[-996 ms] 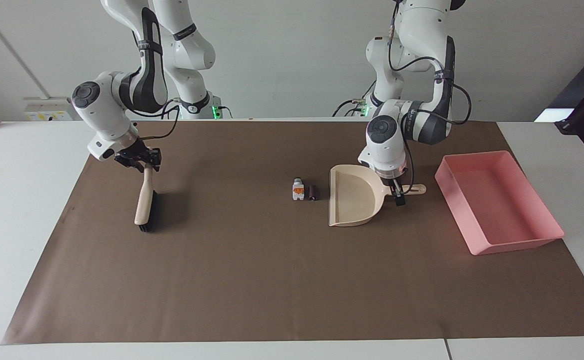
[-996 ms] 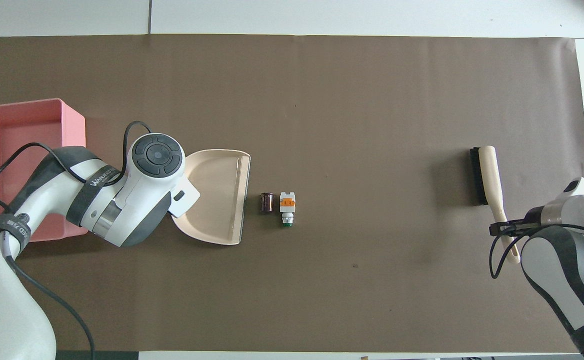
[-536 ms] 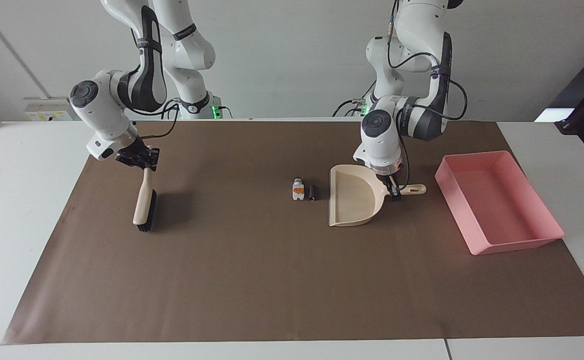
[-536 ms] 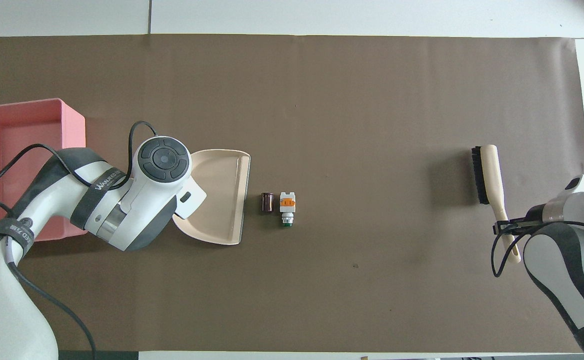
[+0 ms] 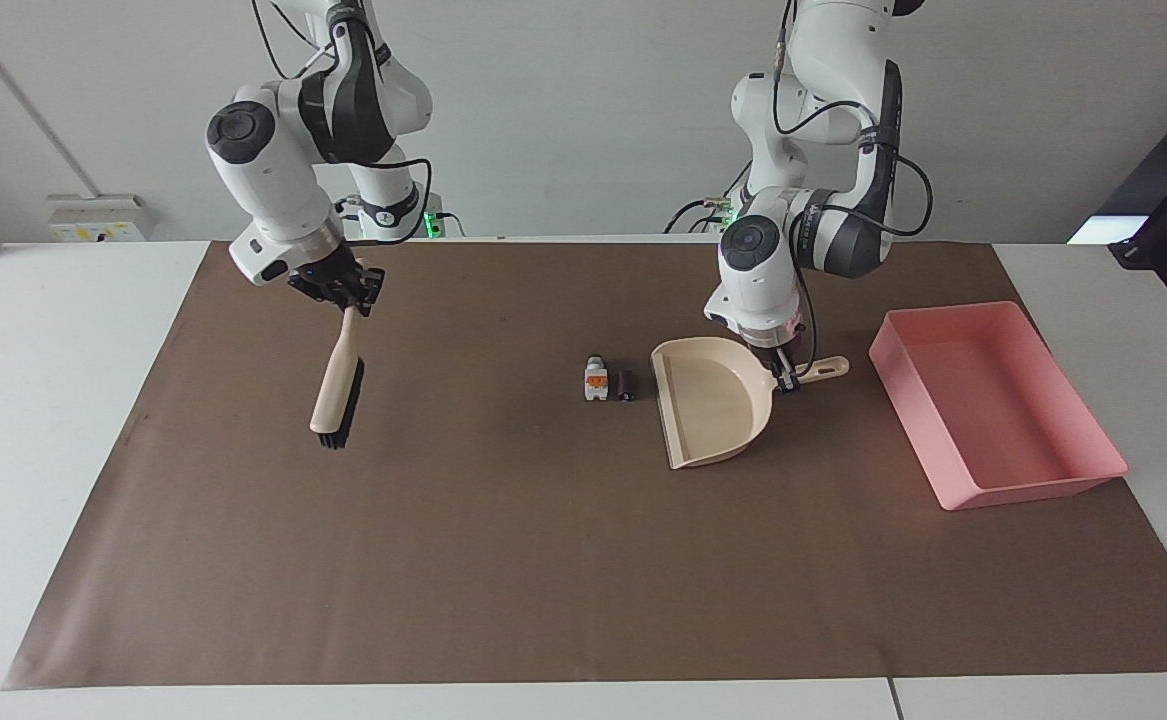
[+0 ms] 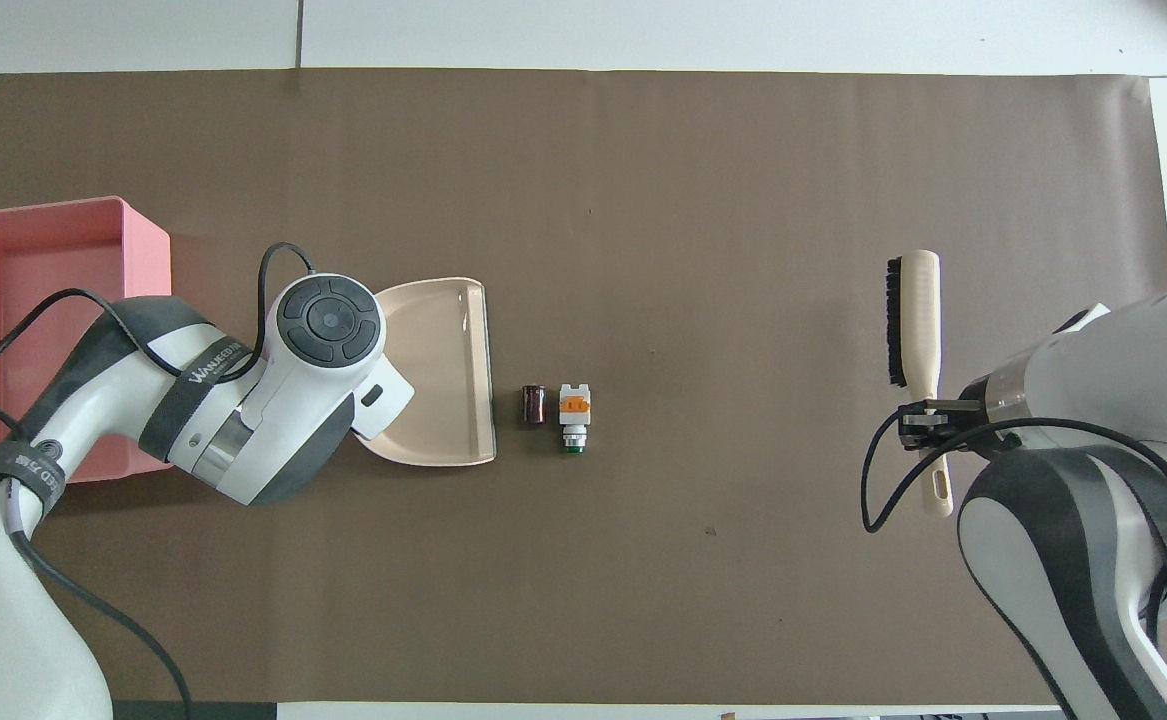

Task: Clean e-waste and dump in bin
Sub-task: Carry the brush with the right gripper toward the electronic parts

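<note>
The e-waste lies mid-table: a white piece with an orange mark (image 5: 595, 379) (image 6: 574, 408) and a dark short cylinder (image 5: 625, 384) (image 6: 535, 404) side by side. My left gripper (image 5: 786, 376) is shut on the handle of the beige dustpan (image 5: 711, 402) (image 6: 440, 370), whose open mouth faces the dark cylinder a little apart from it. In the overhead view the left wrist hides this gripper. My right gripper (image 5: 345, 291) (image 6: 928, 422) is shut on the handle of a beige brush (image 5: 336, 385) (image 6: 915, 315), which hangs tilted above the mat, bristles down. The pink bin (image 5: 988, 400) (image 6: 143, 250) stands beside the dustpan at the left arm's end.
A brown paper mat (image 5: 543, 560) covers most of the white table. The brush hangs over the mat between the e-waste and the right arm's end of the table.
The right arm has lifted the brush off the mat and carried it toward the e-waste. The left gripper has turned the dustpan slightly.
</note>
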Controlling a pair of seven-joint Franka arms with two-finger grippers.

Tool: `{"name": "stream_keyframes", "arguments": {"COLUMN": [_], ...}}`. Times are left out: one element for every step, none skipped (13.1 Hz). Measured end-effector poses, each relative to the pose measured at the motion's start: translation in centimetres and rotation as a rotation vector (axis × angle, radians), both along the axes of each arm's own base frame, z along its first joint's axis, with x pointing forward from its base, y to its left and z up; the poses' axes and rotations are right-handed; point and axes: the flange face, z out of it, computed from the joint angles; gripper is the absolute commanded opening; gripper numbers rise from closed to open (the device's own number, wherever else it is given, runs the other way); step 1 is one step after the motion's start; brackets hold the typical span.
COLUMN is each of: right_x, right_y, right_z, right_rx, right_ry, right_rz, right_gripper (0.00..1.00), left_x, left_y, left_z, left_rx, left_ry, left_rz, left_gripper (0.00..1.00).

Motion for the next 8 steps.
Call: {"name": "stream_keyframes", "arguments": {"right_x": [-0.6,-1.2,-1.7,-2.3,-2.9,-3.5,-4.1,-4.7], "right_y": [2.6,5.0,7.3,9.8,12.1,14.5,16.8,18.9], "right_z": [0.0,-0.1,-0.1,-0.5,-1.2,-2.3,-3.7,-5.0], "right_rx": [-0.010,-0.017,-0.020,-0.019,-0.019,-0.012,0.002,0.009], "right_ry": [0.001,-0.001,-0.013,-0.025,-0.029,-0.026,-0.021,-0.018], "right_rz": [-0.009,-0.021,-0.035,-0.047,-0.046,-0.029,-0.006,0.021], "right_gripper": [0.00,0.00,0.00,0.00,0.00,0.00,0.00,0.00], "left_x": [0.1,0.4,0.6,0.7,0.7,0.7,0.7,0.6], "left_y": [0.3,0.5,0.6,0.6,0.6,0.6,0.5,0.0], "left_z": [0.7,1.6,2.2,2.4,2.4,2.4,2.2,1.7], "left_rx": [0.028,0.062,0.084,0.093,0.096,0.099,0.103,0.110], "left_ry": [-0.006,-0.022,-0.036,-0.036,-0.025,-0.015,-0.006,0.003], "left_rz": [-0.007,-0.022,-0.042,-0.070,-0.097,-0.117,-0.133,-0.150], "left_gripper": [0.00,0.00,0.00,0.00,0.00,0.00,0.00,0.00]}}
